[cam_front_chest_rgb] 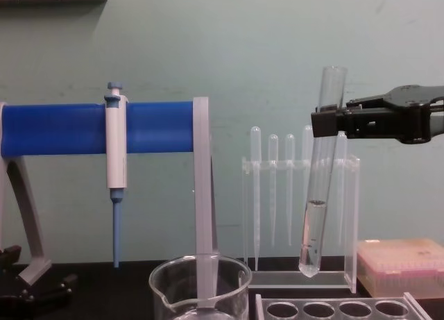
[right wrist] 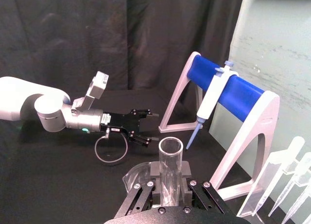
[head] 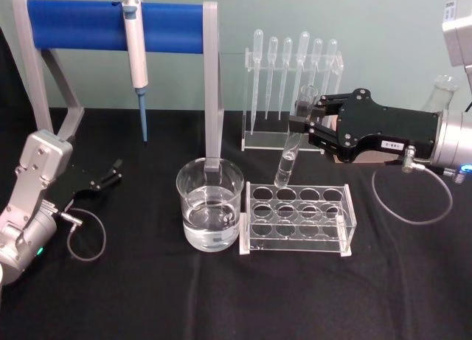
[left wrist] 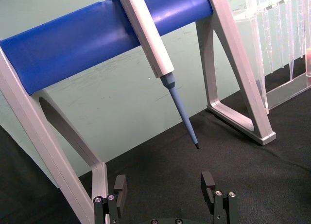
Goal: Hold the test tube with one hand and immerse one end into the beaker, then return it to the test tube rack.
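Right end effector [head: 301, 113] is clamped on the test tube [head: 287, 155] near its open top. The tube is tilted, its round bottom hanging below the fingers, just over the rack [head: 299, 220] (some clear liquid sits in its lower part). The beaker [head: 210, 203] stands lower, to this end effector's left, apart from the tube. Left end effector [head: 110, 174] sits far off, low by the tabletop [head: 147, 296], fingers spread wide.

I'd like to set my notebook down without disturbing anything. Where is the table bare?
Bare black cloth runs across the front, before the beaker and test tube rack. Another free patch lies between the beaker and the parked left gripper. Behind it is crowded: blue-barred stand with its pipettor, pipette holder, and the right gripper holding the test tube over the rack.
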You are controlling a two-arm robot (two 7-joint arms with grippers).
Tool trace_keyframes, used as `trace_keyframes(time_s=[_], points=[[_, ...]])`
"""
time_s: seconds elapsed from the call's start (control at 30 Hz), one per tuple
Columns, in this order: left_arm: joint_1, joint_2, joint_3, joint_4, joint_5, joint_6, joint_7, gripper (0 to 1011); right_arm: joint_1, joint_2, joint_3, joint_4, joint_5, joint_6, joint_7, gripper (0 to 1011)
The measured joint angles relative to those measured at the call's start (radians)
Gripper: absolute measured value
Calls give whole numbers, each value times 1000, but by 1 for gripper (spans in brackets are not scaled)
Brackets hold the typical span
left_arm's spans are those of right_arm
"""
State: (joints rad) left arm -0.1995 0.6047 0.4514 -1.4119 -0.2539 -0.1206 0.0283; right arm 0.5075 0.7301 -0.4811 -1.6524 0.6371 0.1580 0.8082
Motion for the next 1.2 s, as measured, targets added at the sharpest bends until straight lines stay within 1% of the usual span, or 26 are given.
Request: trace_keyframes(time_s=[1.2], points=[[0,0,0,0,0,0,0,1000,0,0,0,0,0,0,0,238]])
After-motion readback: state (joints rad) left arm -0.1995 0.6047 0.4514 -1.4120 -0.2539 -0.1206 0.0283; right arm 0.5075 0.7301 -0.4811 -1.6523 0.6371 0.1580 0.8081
